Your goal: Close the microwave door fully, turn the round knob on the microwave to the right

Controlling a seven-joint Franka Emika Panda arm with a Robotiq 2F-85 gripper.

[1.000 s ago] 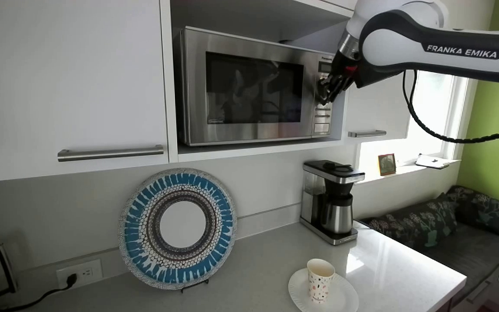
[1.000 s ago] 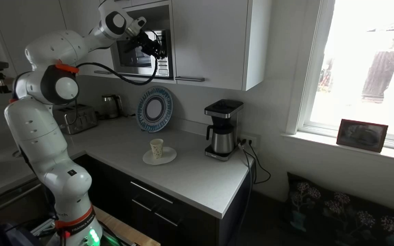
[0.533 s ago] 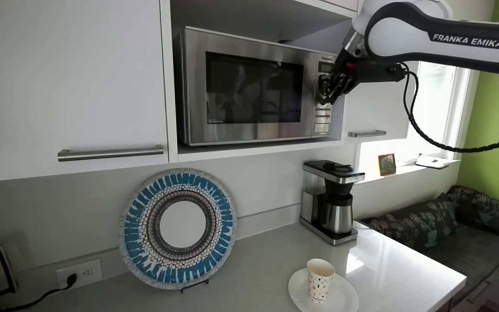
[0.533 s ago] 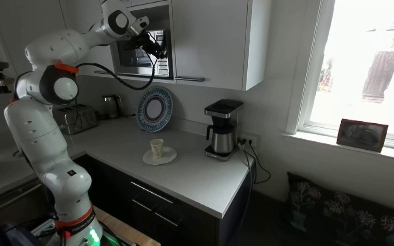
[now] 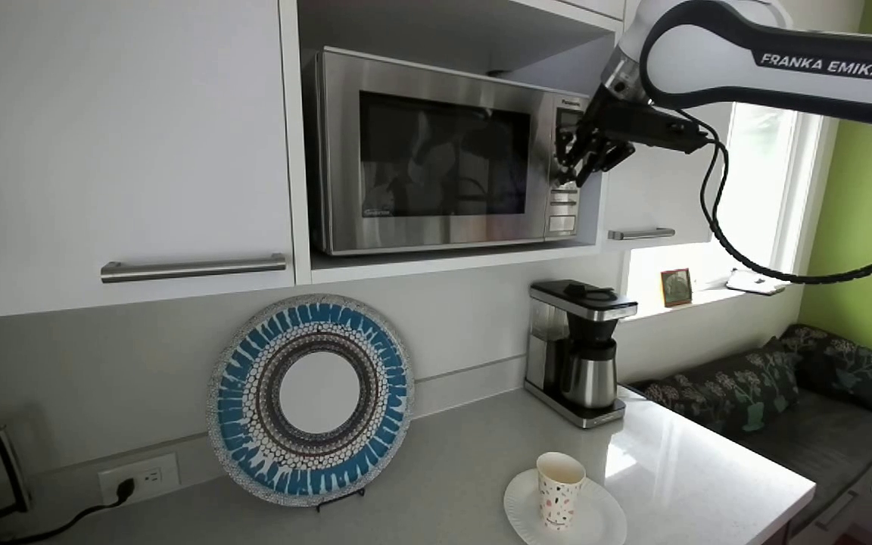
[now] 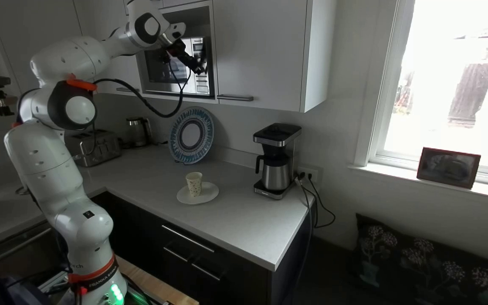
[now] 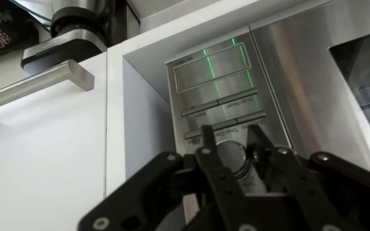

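Microwave (image 5: pixel 447 163) standing on open shelf (image 5: pixel 443 265), door (image 7: pixel 310 86) sitting closed, flush beside control strip (image 7: pixel 220 110). In wrist view, gripper (image 7: pixel 231 138) clenching round knob (image 7: pixel 231 156) on strip, pinching from both sides, display (image 7: pixel 212 68) and buttons (image 7: pixel 201 108) showing nearby. In both exterior views, patterned cup (image 5: pixel 559 490) standing on white plate (image 5: pixel 604 522), coffee maker (image 5: pixel 591 371) resting on same counter (image 5: pixel 451 484).

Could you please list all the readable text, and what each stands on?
"FRANKA EMIKA": robot arm; less clearly, its base.
"Panasonic": microwave.
"Start": control panel.
"Stop/Reset": same panel.
"Timer/Clo…": same panel, rest behind the claw.
Too small or blurred: other panel labels, text on door and coffee maker.
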